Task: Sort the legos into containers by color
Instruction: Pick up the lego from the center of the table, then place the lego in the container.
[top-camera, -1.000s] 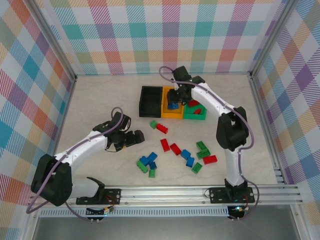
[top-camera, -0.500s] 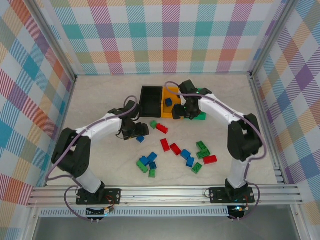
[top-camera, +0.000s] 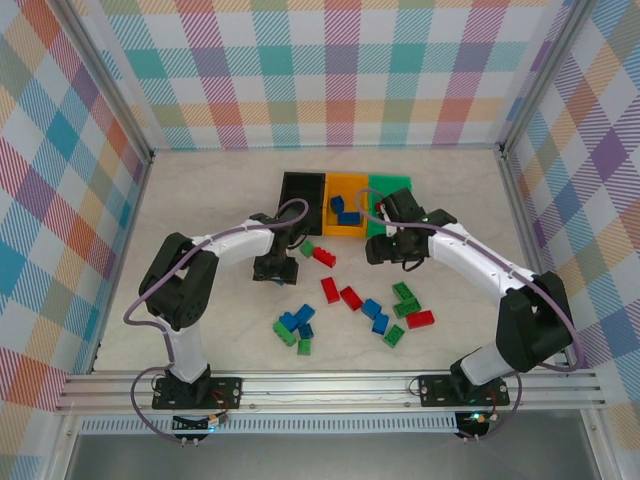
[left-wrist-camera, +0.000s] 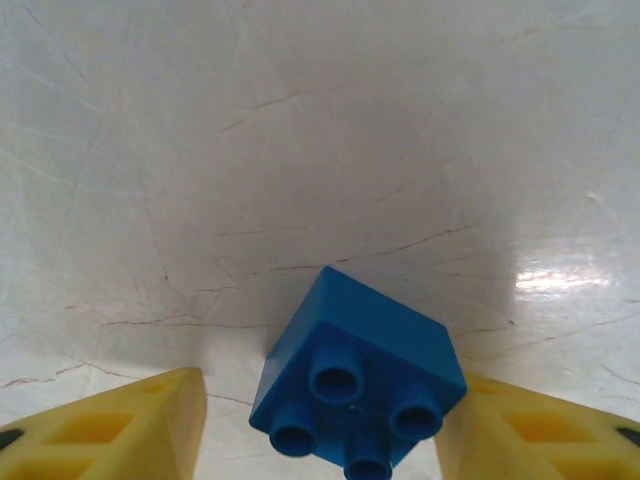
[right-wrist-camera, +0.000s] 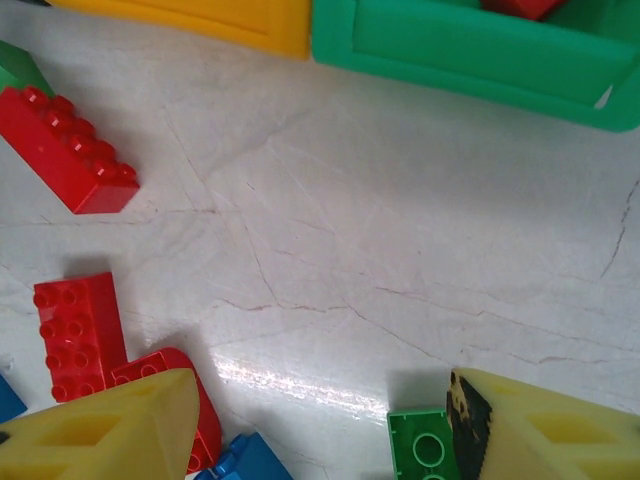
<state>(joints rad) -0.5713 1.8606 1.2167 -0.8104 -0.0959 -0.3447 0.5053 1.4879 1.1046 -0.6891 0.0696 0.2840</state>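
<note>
Containers stand joined in a row at the far centre of the table (top-camera: 200, 210): black bin (top-camera: 300, 183), orange bin (top-camera: 346, 233), green bin (top-camera: 394, 183). Two blue bricks (top-camera: 345, 212) lie in the orange bin. The left gripper (top-camera: 276, 268) is lowered just in front of the black bin, its jaws part open and straddling a square blue brick (left-wrist-camera: 355, 385) that rests on the table; a gap shows on one side of the brick. The right gripper (right-wrist-camera: 322, 385) hangs in front of the green bin with jaws wide and holding nothing; a green brick (right-wrist-camera: 420, 445) lies just beside one finger. The remaining legos (top-camera: 351, 298), red, blue and green, lie scattered on the table nearer the arm bases.
</note>
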